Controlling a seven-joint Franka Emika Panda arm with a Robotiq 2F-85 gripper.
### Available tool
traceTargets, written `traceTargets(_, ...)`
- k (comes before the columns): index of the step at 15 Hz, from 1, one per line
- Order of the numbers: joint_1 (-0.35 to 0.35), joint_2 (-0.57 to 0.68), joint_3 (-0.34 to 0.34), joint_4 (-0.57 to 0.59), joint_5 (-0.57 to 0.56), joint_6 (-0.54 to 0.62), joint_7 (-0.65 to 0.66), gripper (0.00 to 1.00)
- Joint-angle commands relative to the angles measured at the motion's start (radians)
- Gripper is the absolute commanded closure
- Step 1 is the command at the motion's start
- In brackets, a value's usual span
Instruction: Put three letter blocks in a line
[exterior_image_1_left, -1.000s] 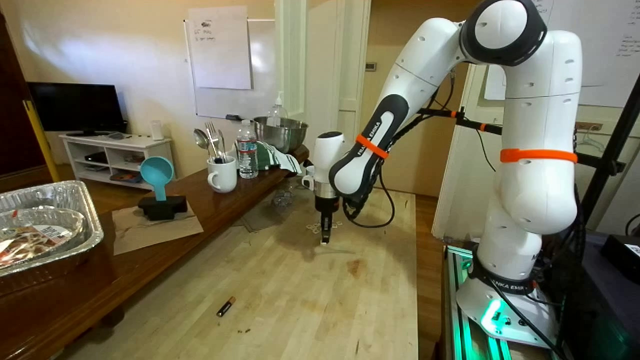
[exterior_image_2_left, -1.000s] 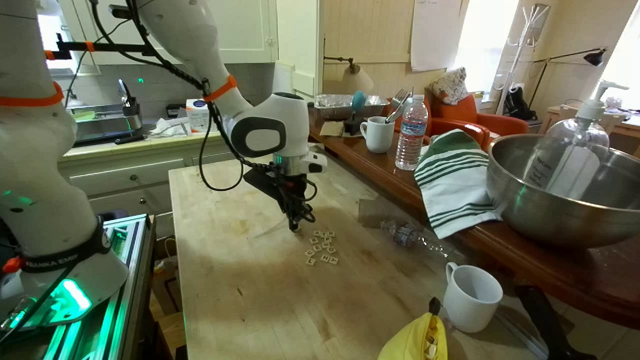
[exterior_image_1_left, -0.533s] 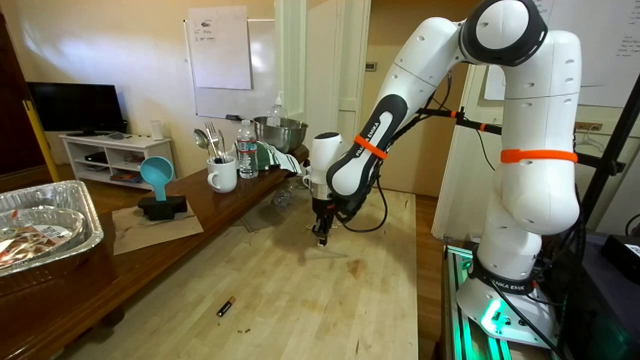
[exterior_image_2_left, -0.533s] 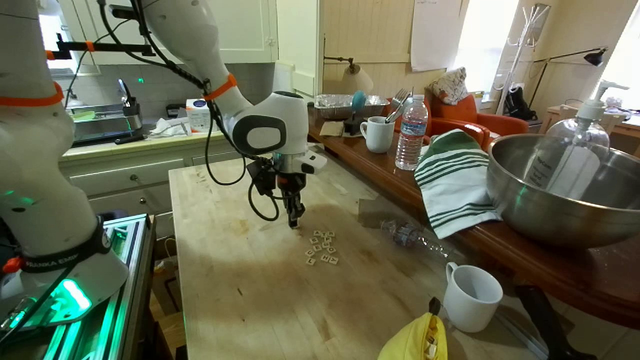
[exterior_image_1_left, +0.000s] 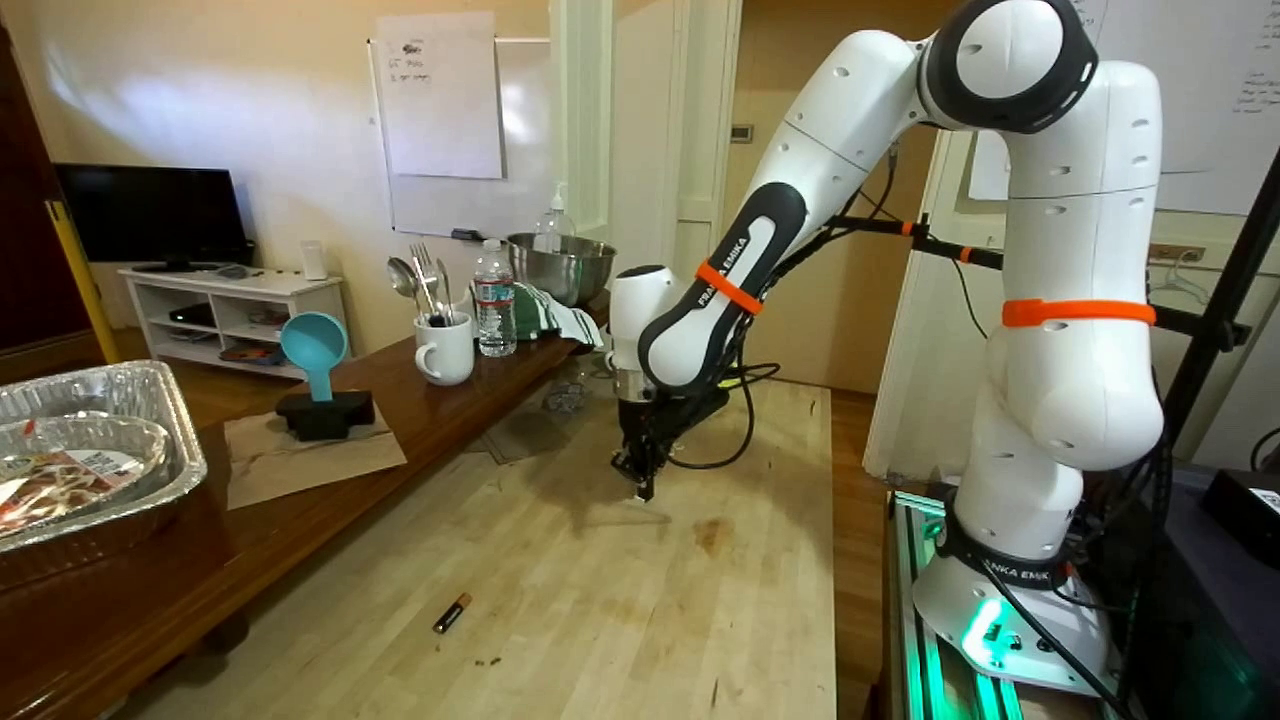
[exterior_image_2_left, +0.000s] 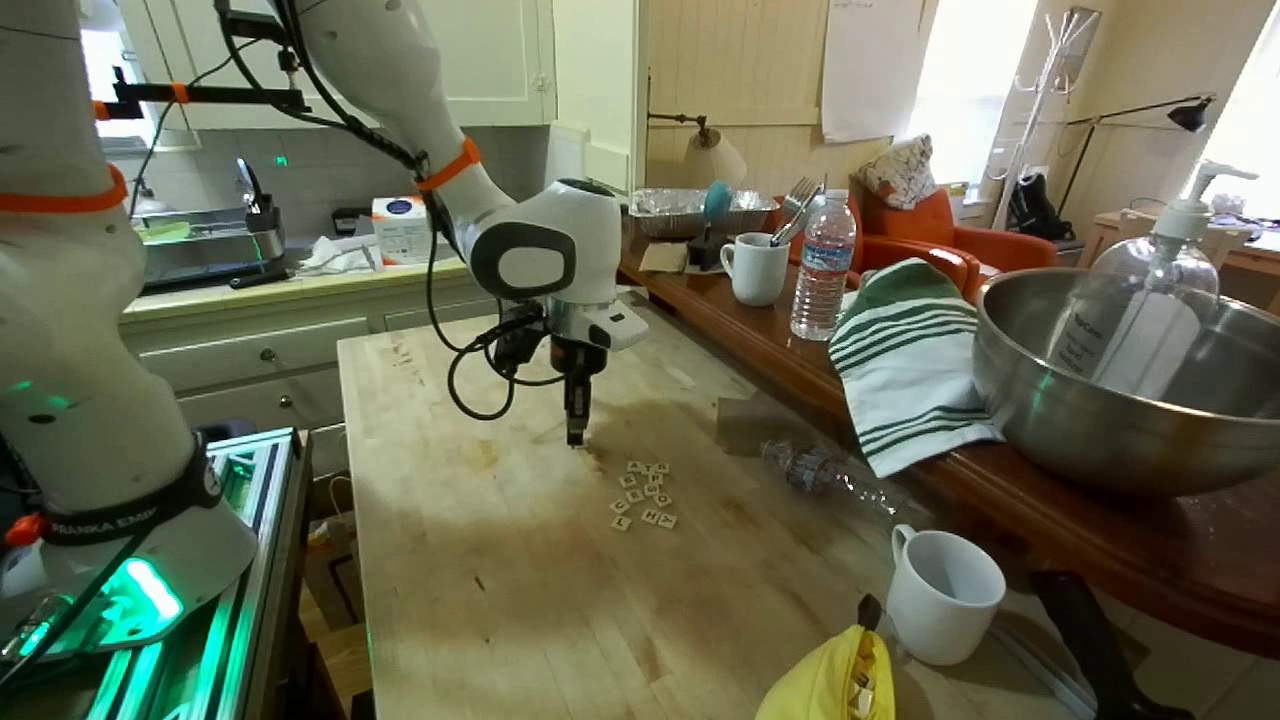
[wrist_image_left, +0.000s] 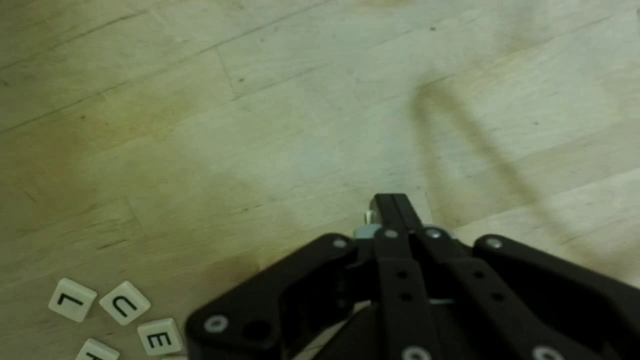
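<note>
Gripper (wrist_image_left: 392, 196) stood low, jaws closed, near scattered letter blocks (exterior_image_2_left: 651, 516)

In the wrist view the jaws were closed, their two sides meeting at a thin seam. A pale sliver (wrist_image_left: 369, 217) showed at the left edge of their tip; too little was visible to tell whether it was a block or was held. The L block (wrist_image_left: 72, 300), U block (wrist_image_left: 125, 303) and E block (wrist_image_left: 160, 337) lay at the lower left of that frame, others cut off by the bottom edge. In an exterior view the blocks formed a loose cluster on the surface (exterior_image_2_left: 470, 580) near the middle of the frame, below and right of the jaws. A white mug (exterior_image_2_left: 945, 597) stood at lower right, beside a yellow pouch (exterior_image_2_left: 825, 685) at the bottom edge.
</note>
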Motion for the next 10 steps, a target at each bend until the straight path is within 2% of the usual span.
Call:
traceTargets(1, 0.017, 0.043, 0.007, 0.020, 0.066, -0.014, 0.063, 1.00)
traceTargets(6, 0.037, 0.051, -0.005, 0.028, 0.079, 0.007, 0.222, 1.00)
traceTargets(10, 0.030, -0.005, -0.001, 0.012, 0.068, -0.018, 0.168, 1.00)
